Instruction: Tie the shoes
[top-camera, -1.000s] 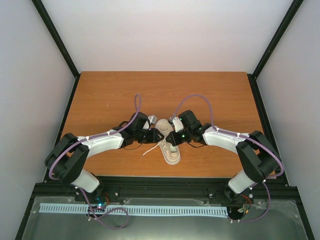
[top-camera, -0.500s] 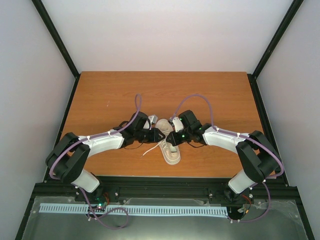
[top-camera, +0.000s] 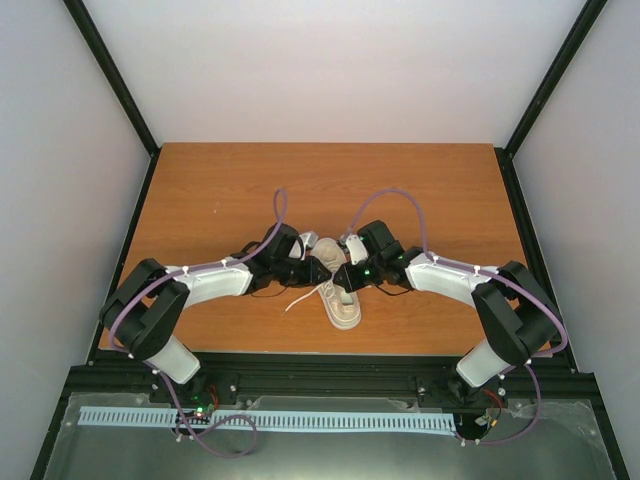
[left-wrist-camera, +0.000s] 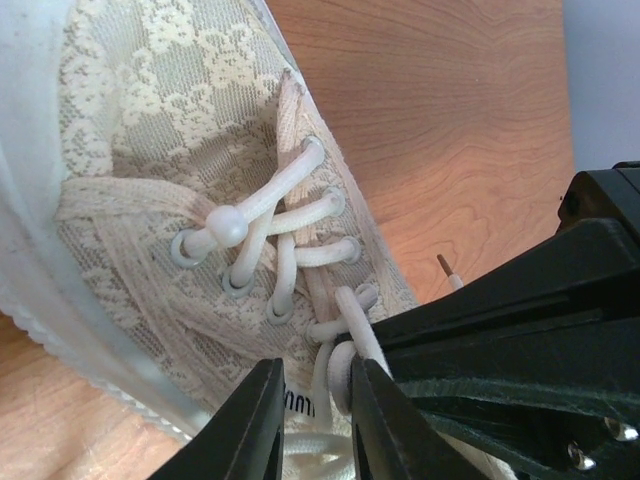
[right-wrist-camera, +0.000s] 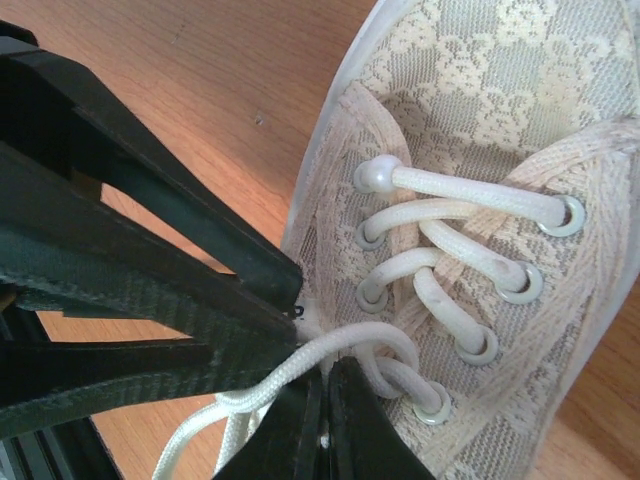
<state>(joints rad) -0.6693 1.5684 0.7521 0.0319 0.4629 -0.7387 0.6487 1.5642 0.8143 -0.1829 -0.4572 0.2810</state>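
Observation:
The cream sneaker (top-camera: 341, 303) lies mid-table with its toe away from the arms' bases, and both grippers meet over its laces. In the left wrist view the lace-patterned shoe (left-wrist-camera: 150, 140) fills the frame. My left gripper (left-wrist-camera: 318, 362) is open, and a white lace loop (left-wrist-camera: 342, 385) lies between its fingers against the right one. In the right wrist view the shoe (right-wrist-camera: 500, 110) is close. My right gripper (right-wrist-camera: 326, 372) is shut, pinching the lace (right-wrist-camera: 300, 362) that arcs over its tips near the top eyelets. The left gripper's black fingers (right-wrist-camera: 150, 270) press in beside it.
A loose lace end (top-camera: 299, 298) trails left of the shoe on the wooden table (top-camera: 200, 200). Black frame rails and white walls border the table. Purple cables arch over both arms.
My left arm's elbow has swung inward and its gripper has edged slightly toward the shoe. The right arm and shoe have not visibly moved.

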